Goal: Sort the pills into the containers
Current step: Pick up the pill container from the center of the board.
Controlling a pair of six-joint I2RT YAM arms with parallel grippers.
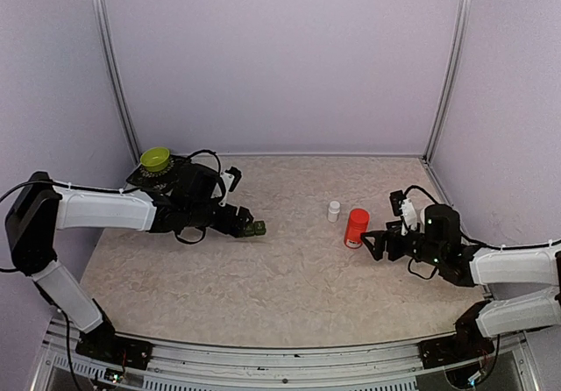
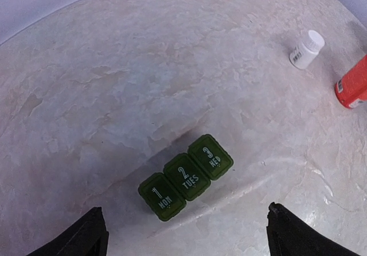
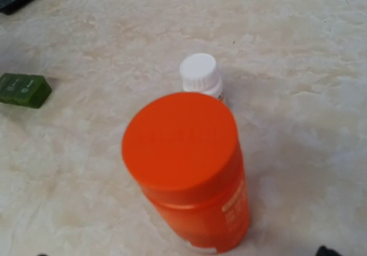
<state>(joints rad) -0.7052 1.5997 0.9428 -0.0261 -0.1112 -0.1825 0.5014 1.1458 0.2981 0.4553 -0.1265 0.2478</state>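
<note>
Left of centre in the overhead view, the green containers [image 1: 257,228] lie flat on the mottled table [image 1: 289,295], a strip of three joined boxes just at the tip of the left claw [image 1: 242,221]. The left wrist view puts the strip in the lower middle of the frame, set on a slant, with lids down and marked 1 MON, 2 TUES and 3 WED. The claw's dark fingers [image 2: 92,236] stand wide apart in the bottom corners, clear of the strip and holding nothing. Right of centre, the right claw [image 1: 375,244] is also spread wide and empty, facing a red bottle [image 1: 356,228] that stands upright. A small white bottle [image 1: 334,210] stands just beside it, toward the upper left. A yellow-green bowl [image 1: 155,158] sits at the table's far left corner.
</note>
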